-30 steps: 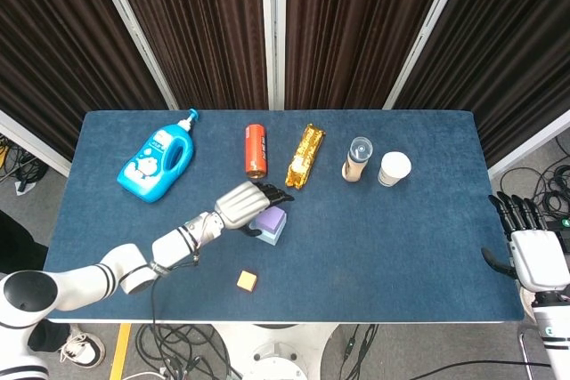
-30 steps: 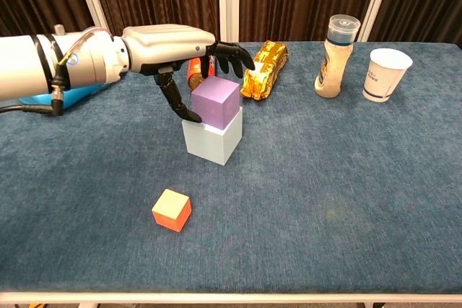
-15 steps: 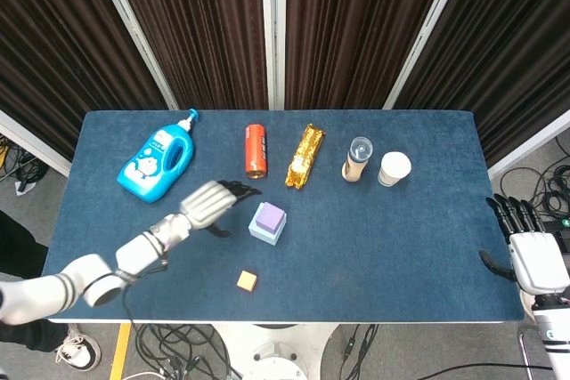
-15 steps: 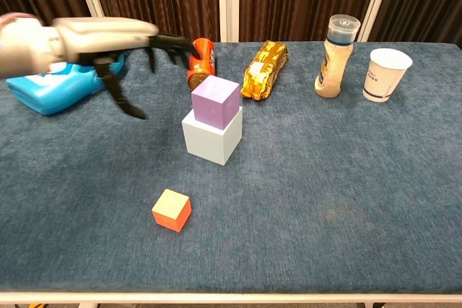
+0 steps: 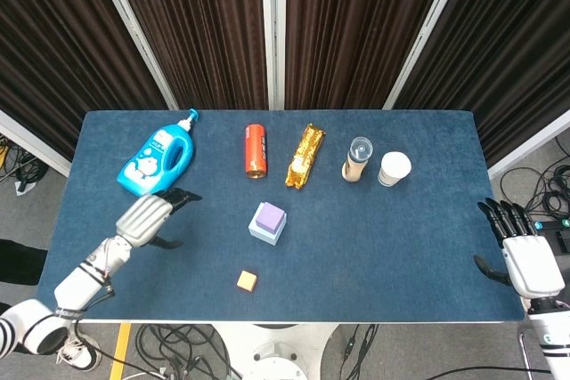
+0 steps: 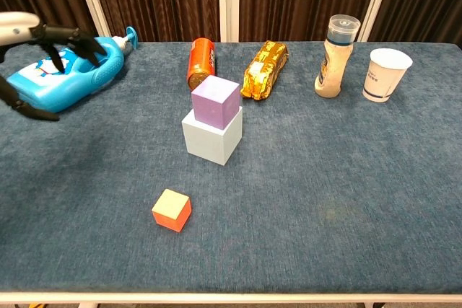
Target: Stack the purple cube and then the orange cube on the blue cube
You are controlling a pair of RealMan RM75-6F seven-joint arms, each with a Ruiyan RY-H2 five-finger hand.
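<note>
Purple cube (image 5: 269, 216) (image 6: 215, 102): seated on top of the blue cube (image 5: 265, 232) (image 6: 211, 139), slightly rotated against it, near the centre of the frame in both views. Orange cube (image 5: 248, 281) (image 6: 172, 210): alone on the counter (image 5: 401, 238) (image 6: 346, 200), below and a little left of the stack, well apart from it. Left robot hand (image 5: 150, 217) (image 6: 29, 37): lower left of the head view, far left edge of the chest view, fingers spread and holding nothing, clear of the stack, just below the blue detergent bottle (image 5: 157, 164) (image 6: 68, 77). Right robot hand (image 5: 521, 255): at the right edge of the head view, off the counter's right end, fingers extended and apart, empty. Back row, left to right across the upper part of the frame: blue detergent bottle lying on its side; red can (image 5: 256, 150) (image 6: 201, 63) lying down; gold foil packet (image 5: 305, 156) (image 6: 264, 70); clear-capped bottle (image 5: 357, 159) (image 6: 333, 46) upright; white paper cup (image 5: 394, 169) (image 6: 385, 74) upright just beside it.
</note>
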